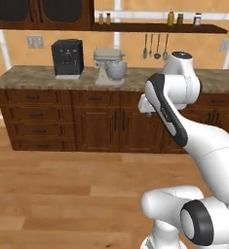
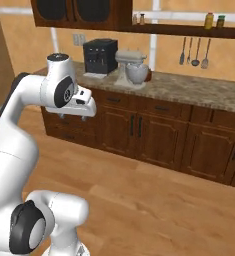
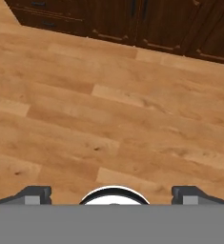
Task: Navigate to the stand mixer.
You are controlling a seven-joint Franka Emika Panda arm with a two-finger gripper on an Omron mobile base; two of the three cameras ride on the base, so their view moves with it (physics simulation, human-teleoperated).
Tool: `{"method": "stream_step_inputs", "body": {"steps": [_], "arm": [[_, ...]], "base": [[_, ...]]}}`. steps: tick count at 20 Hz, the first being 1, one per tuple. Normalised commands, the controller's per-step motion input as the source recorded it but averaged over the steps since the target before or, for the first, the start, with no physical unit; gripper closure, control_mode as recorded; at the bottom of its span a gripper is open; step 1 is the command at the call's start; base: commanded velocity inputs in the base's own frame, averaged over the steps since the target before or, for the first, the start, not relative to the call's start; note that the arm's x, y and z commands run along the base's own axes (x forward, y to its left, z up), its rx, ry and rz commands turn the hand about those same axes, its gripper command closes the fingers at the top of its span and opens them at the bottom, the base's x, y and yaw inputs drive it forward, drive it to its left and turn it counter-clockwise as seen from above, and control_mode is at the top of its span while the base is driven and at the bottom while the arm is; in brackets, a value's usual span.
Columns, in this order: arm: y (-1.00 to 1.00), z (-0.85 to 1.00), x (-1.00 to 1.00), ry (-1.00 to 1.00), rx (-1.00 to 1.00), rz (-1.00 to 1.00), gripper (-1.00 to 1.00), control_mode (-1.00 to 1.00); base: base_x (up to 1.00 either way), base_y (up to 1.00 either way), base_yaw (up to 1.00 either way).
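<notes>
The stand mixer (image 1: 110,65) (image 2: 131,68) is beige-grey with a rounded head and a silver bowl. It stands on the stone counter (image 1: 28,76) (image 2: 189,91) across the wooden floor, right of a boxy black coffee machine (image 1: 67,58) (image 2: 100,56). My arm is folded up in front of the base, well short of the counter. In the hand view my gripper (image 3: 112,194) points down at the floor, its two fingertips (image 3: 37,193) set wide apart with nothing between them.
Dark wood cabinets (image 1: 99,121) (image 2: 159,135) run under the counter. Utensils (image 1: 155,46) (image 2: 194,51) hang on the wall under a shelf with bottles (image 1: 174,18) (image 2: 213,21). Open wooden floor (image 1: 62,185) (image 3: 108,95) lies between the base and the cabinets.
</notes>
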Motion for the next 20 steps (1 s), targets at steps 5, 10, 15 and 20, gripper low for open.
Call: {"method": "stream_step_inputs", "body": {"steps": [5,10,15,20], "arm": [[0.00,0.00,0.00,0.00,0.00,0.00,-1.00,1.00],[0.00,0.00,0.00,0.00,0.00,0.00,-1.00,1.00],[0.00,0.00,0.00,0.00,0.00,0.00,-1.00,1.00],[0.00,0.00,0.00,0.00,0.00,0.00,-1.00,1.00]], "base": [[1.00,0.16,-0.02],[1.00,0.07,0.00],[1.00,0.51,-0.12],[1.00,0.71,-0.17]]}}
